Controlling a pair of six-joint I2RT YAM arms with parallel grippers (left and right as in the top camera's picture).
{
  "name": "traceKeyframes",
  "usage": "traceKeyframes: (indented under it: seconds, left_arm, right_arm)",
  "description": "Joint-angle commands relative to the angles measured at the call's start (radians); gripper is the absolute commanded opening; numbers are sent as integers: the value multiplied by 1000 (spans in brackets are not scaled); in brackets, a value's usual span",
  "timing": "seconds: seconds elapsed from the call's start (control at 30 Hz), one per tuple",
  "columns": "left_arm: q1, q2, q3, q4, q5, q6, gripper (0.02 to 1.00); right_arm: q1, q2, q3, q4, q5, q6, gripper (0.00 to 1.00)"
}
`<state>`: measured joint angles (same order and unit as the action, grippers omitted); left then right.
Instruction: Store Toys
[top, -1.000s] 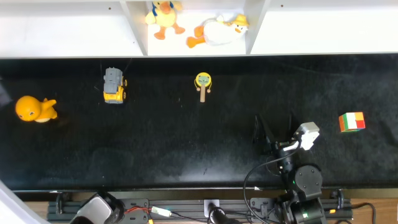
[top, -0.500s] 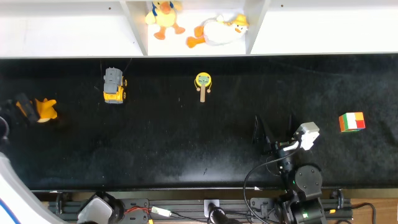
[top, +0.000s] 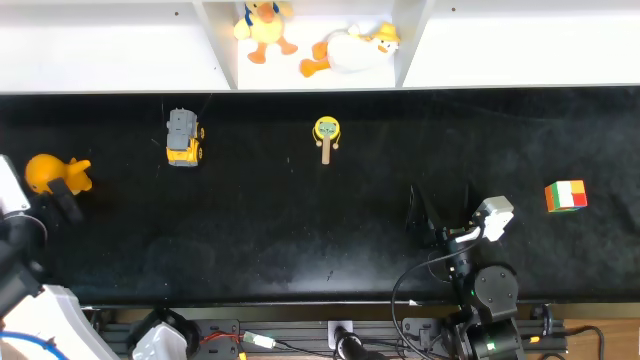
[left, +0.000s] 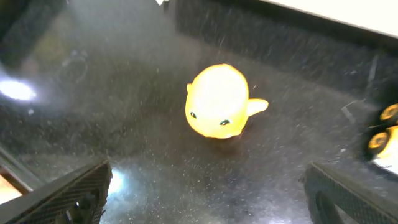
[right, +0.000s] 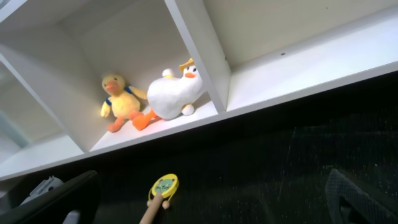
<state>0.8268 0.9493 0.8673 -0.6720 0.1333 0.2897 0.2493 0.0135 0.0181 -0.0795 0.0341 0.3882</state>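
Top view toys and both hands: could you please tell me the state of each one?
Orange animal toy: upright on the table, not held.
Left hand: open, empty.
Right hand: open, empty.
Toy truck: upright on its wheels.
Yellow rattle: lying flat.
Colour cube: resting on the table.
Yellow duck plush: stored in the shelf compartment.
White duck plush: stored beside it.

- left arm (top: 20, 260) low at the near left edge, wrist angled inward; left gripper (left: 205, 180) tipped downward, fingers spread wide
- right arm (top: 485, 290) folded close to its base; right gripper (top: 440, 205) roughly level, fingers apart
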Motion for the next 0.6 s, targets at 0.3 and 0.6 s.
traceKeyframes:
  seconds: [0.3,0.6]
  left_arm:
    - [26,163,-31,111,109,164,998]
    - [66,251,-31,164,199,235,998]
  right_arm:
    - [-3,-10,-14,5,10,0,996]
    - [-3,-10,-14,5,10,0,989]
